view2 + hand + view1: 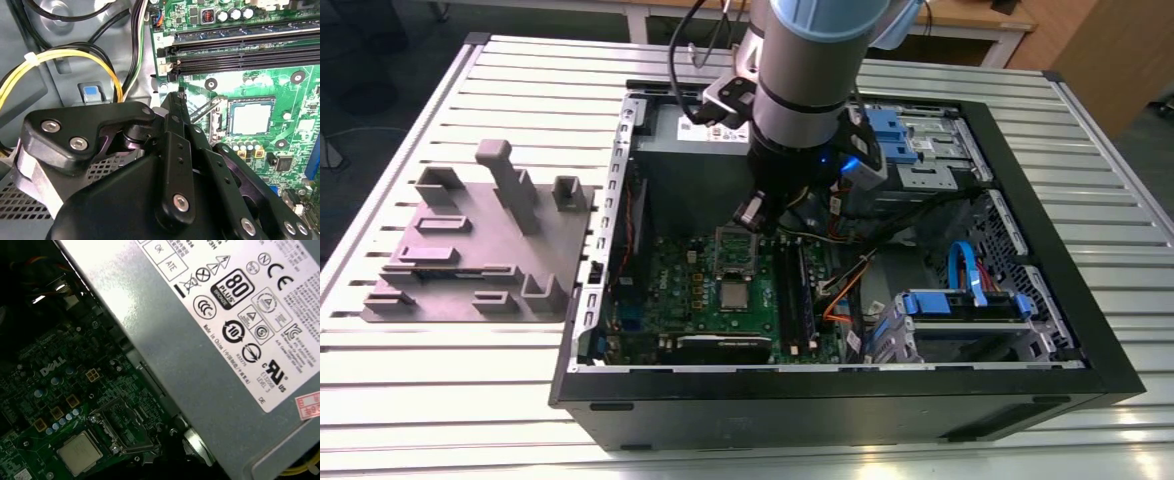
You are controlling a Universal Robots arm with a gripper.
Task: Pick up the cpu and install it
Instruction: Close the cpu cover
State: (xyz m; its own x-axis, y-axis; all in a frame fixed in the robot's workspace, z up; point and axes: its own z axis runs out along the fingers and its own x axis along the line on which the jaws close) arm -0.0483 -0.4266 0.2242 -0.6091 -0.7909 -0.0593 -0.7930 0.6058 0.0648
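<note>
Fingers (pixel 176 107) closed together on nothing, gripper (pixel 755 213) above the green board (pixel 670 283), chip (pixel 736 294) seated in its socket.

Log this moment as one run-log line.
gripper: above motherboard, holding nothing seen | small silvery square cpu: lying in socket | hinged silver socket frame: open

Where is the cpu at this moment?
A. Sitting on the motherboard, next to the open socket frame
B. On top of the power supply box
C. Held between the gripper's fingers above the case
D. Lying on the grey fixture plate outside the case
A: the cpu lies flat on the green motherboard inside the case, beside the raised socket frame; in both wrist views its silvery top faces up.
</note>
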